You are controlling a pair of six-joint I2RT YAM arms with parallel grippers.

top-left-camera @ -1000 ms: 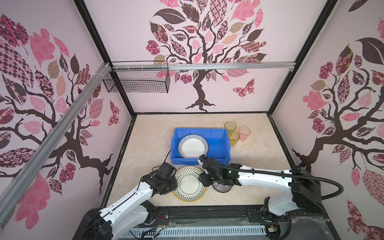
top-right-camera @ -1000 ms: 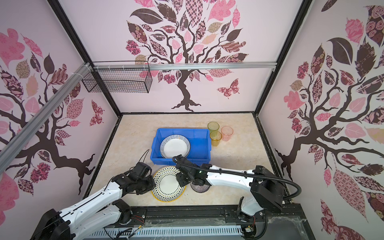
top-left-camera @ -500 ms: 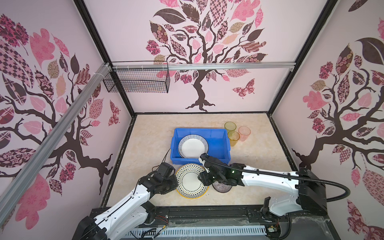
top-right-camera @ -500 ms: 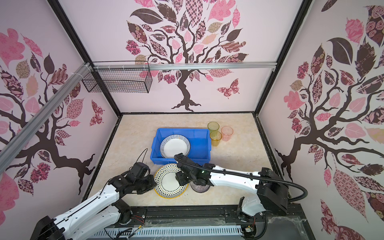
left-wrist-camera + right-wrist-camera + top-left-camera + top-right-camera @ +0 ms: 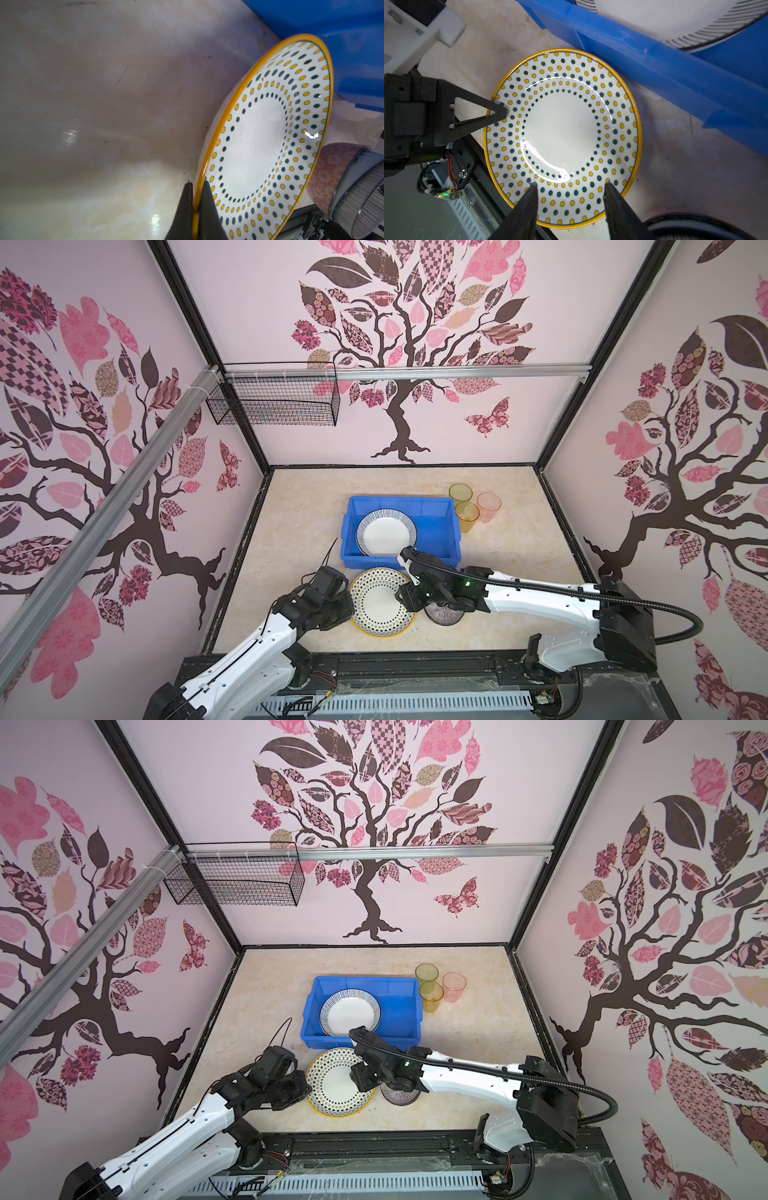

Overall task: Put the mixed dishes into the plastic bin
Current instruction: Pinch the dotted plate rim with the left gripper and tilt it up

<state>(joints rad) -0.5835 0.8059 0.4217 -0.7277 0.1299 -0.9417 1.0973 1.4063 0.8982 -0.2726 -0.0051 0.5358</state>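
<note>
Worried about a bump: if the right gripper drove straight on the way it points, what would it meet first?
Probably the dotted plate: the right gripper aims open jaws at its white middle, with the blue bin beyond. Height above it is unclear.

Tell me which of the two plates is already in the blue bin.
The striped-rim plate; the dotted yellow-edged plate is outside the bin, by its near wall.

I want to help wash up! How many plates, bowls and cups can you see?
Plates: 2 (striped-rim plate, dotted plate)
Bowls: 2 (pink floral bowl, striped bowl)
Cups: 3 (far yellow cup, near yellow cup, pink cup)
Total: 7
</note>
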